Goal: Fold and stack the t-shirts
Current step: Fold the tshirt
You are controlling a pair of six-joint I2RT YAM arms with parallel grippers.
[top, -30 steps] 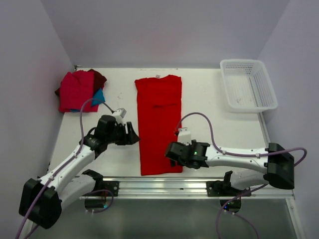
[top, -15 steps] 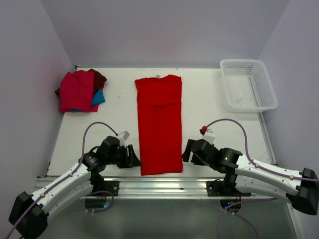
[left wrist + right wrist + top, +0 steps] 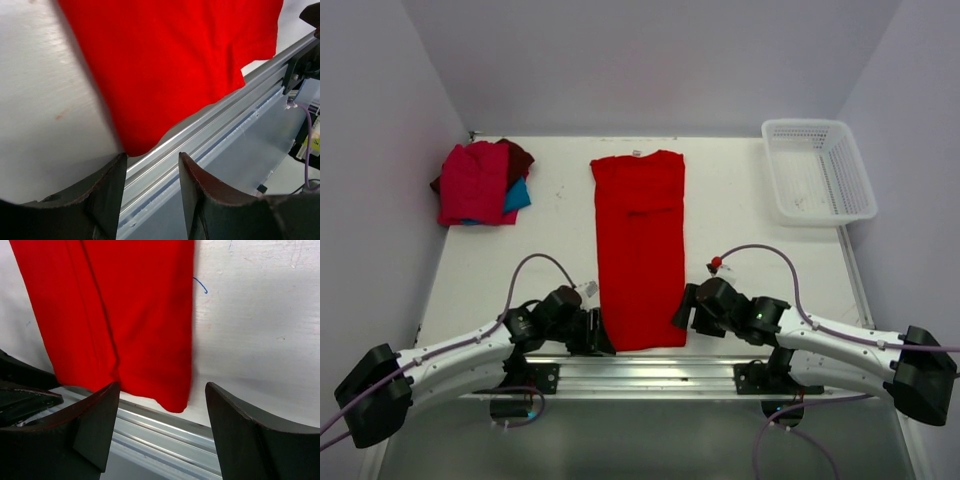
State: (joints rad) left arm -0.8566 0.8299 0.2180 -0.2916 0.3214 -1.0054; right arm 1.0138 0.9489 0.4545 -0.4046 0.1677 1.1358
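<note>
Big red t-shirt [image 3: 640, 250] lies flat as a long strip, centre frame, hem at the worktop's [image 3: 760, 230] bottom edge. Left gripper [image 3: 598, 332] sits at its lower-left corner, right gripper [image 3: 682, 308] at lower-right, both w/ jaws apart, holding nothing (cloth just ahead of tips). Folded t-shirts [image 3: 478, 185] upper left; basket [image 3: 817, 170] upper right.

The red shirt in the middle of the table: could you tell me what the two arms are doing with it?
The red shirt lies flat in a long strip. The left gripper and right gripper sit at its two near corners, both open, gripping nothing yet. They look set to pick up that edge for a fold. A pile of folded shirts sits at the far left.
</note>
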